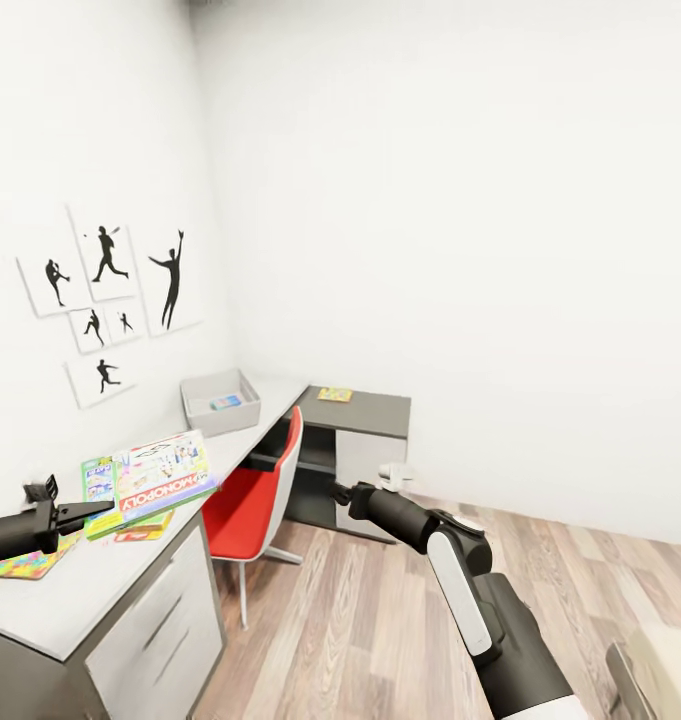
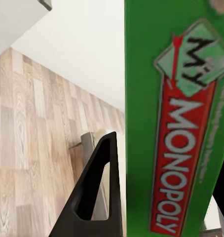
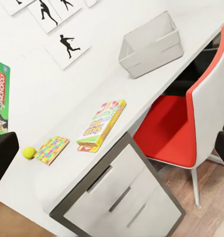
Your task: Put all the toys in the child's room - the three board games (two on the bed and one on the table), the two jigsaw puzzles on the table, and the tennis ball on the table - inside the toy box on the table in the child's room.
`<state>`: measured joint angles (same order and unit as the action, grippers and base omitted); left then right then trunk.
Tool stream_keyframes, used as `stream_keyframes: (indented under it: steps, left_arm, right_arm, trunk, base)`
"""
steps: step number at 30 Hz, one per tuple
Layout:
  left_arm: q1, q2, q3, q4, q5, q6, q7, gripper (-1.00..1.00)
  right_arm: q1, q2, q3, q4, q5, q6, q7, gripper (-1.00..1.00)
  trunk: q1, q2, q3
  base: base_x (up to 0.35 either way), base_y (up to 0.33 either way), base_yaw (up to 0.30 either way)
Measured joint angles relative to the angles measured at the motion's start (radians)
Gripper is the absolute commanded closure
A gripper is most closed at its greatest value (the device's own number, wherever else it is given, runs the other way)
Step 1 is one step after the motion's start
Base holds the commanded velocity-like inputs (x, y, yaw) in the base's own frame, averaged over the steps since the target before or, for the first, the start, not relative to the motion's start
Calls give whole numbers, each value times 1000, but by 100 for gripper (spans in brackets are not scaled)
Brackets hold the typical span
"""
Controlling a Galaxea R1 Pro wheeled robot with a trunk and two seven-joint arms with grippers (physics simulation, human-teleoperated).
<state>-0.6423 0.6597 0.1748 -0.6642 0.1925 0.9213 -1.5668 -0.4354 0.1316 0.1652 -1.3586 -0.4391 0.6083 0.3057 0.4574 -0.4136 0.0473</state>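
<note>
My left gripper (image 1: 98,509) is shut on the green-and-white Monopoly board game (image 1: 163,474), held tilted just above the table (image 1: 90,590). In the left wrist view the box's green edge (image 2: 176,123) sits against a black finger (image 2: 97,197). Below it lies the red-and-green board game (image 3: 102,123). A jigsaw puzzle (image 3: 52,149) and the tennis ball (image 3: 28,152) lie beside it. The grey toy box (image 1: 192,412) stands further along, with a blue board game (image 1: 225,402) inside. A second jigsaw puzzle (image 1: 335,395) lies on the dark cabinet. My right gripper (image 1: 340,492) hangs open over the floor.
A red-and-white chair (image 1: 255,500) is tucked at the desk between the drawer unit (image 1: 160,630) and the dark-grey cabinet (image 1: 365,440). Black player silhouettes (image 1: 110,290) hang on the wall above the desk. Wood-plank floor (image 1: 360,620) spreads to the right.
</note>
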Motion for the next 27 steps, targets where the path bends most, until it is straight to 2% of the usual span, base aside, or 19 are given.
stream_keyframes:
  steps: [2, 19, 27]
  left_arm:
    - [0, 0, 0, 0, 1, 0, 0, 100]
    - [1, 0, 1, -1, 4, -2, 0, 100]
    - [1, 0, 5, 0, 6, -4, 0, 100]
  right_arm:
    - [0, 0, 0, 0, 0, 0, 0, -100]
    - [0, -1, 0, 0, 0, -1, 0, -100]
    - [0, -1, -2, 1, 1, -3, -1, -100]
  trunk:
    - [-8, 14, 7]
    - [-8, 14, 22]
    - [-8, 14, 25]
  base:
    - [0, 0, 274]
    - [1, 0, 249]
    - [188, -134, 52]
